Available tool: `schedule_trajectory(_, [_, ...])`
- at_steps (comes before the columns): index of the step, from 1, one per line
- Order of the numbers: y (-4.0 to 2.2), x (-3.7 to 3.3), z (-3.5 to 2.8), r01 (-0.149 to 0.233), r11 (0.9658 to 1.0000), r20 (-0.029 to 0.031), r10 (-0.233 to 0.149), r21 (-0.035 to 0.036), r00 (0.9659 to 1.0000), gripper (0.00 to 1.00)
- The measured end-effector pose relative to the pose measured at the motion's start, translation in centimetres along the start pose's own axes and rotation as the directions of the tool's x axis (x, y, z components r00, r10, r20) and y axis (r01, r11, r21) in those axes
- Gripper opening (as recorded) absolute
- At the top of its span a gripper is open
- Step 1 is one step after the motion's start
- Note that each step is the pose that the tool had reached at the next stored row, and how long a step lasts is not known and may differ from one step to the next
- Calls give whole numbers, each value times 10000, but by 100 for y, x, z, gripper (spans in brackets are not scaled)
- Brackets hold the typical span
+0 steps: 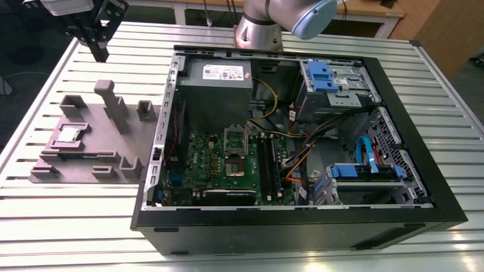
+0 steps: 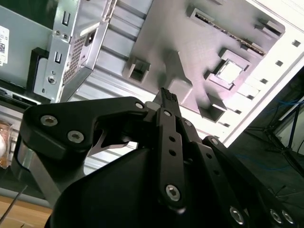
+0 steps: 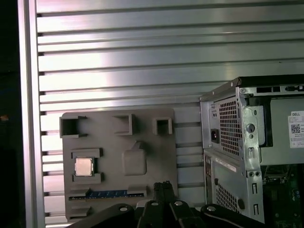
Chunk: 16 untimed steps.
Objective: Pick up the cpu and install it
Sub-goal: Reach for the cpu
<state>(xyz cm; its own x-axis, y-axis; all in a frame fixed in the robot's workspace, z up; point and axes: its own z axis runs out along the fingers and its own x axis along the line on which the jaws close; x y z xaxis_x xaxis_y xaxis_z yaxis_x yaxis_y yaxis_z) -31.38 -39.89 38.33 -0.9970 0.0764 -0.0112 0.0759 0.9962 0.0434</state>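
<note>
The cpu (image 1: 70, 134) is a small silver square lying flat in a recess of a grey holder block (image 1: 98, 153), on the exterior view's left beside the open computer case. It also shows in both wrist views, as the cpu (image 3: 84, 166) and the cpu (image 2: 231, 71). My gripper (image 1: 98, 54) hangs high above the table, behind the holder block and well clear of the chip. Its dark fingers (image 3: 164, 187) are pressed together with nothing between them. The silver socket frame (image 1: 236, 151) sits on the green motherboard (image 1: 215, 170) inside the case.
The black case (image 1: 302, 226) lies open on the slatted metal table (image 1: 68, 226). Inside are a grey power supply (image 1: 215, 85), blue drive brackets (image 1: 321, 76) and loose cables (image 1: 302, 153). Upright posts (image 1: 110, 105) rise from the holder block.
</note>
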Motion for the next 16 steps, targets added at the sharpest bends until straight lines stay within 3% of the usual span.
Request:
schedule_trajectory(9, [-12,144,8,-2,10000,-34,2,3,10000,11])
schedule_trajectory(16, [-13,161,10,-2,10000,-51,2,4,10000,11])
